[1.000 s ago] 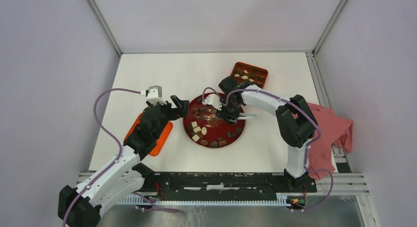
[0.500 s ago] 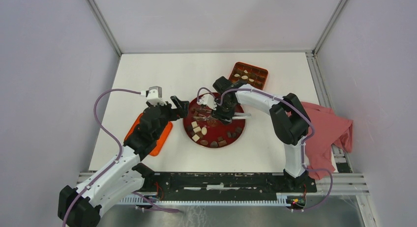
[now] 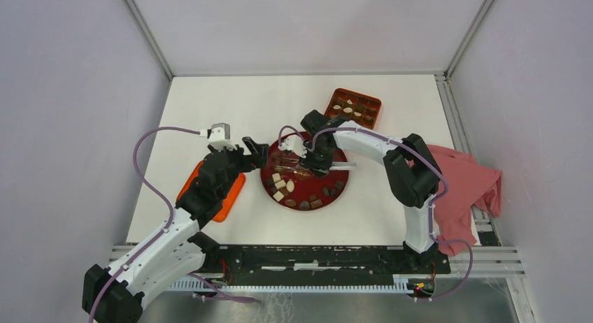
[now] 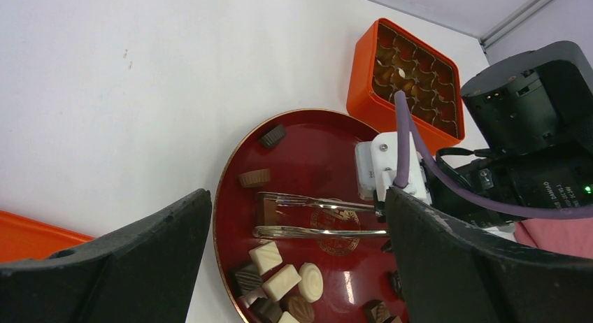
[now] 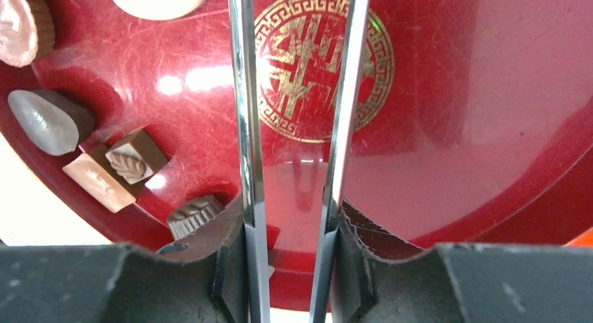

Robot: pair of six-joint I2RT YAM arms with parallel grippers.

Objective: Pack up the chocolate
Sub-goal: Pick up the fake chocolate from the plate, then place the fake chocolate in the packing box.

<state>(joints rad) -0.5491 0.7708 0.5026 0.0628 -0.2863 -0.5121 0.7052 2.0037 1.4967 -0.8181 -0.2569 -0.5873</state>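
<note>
Chocolate pieces (image 4: 280, 282), dark, light brown and cream, lie scattered on a red plate (image 4: 315, 145) in the middle of the worktop (image 3: 210, 106), most of them along its left and near rim. Towards the near-left corner an orange lid (image 3: 234, 194) lies flat, partly under the left arm. The left gripper (image 3: 256, 150) hovers just beside the plate's left rim, its jaws spread wide and holding nothing. Over the plate, the right gripper (image 3: 318, 162) is clamped tight on a pair of metal tongs (image 4: 315, 231), which point left across the gold emblem. A dark square piece (image 4: 266, 211) sits between the tong tips; whether they pinch it I cannot tell. Near the far edge, right of centre, stands an orange box (image 4: 363, 78) with gridded compartments, a few pieces in them. A pink cloth (image 3: 465, 187) hangs over the right edge.
</note>
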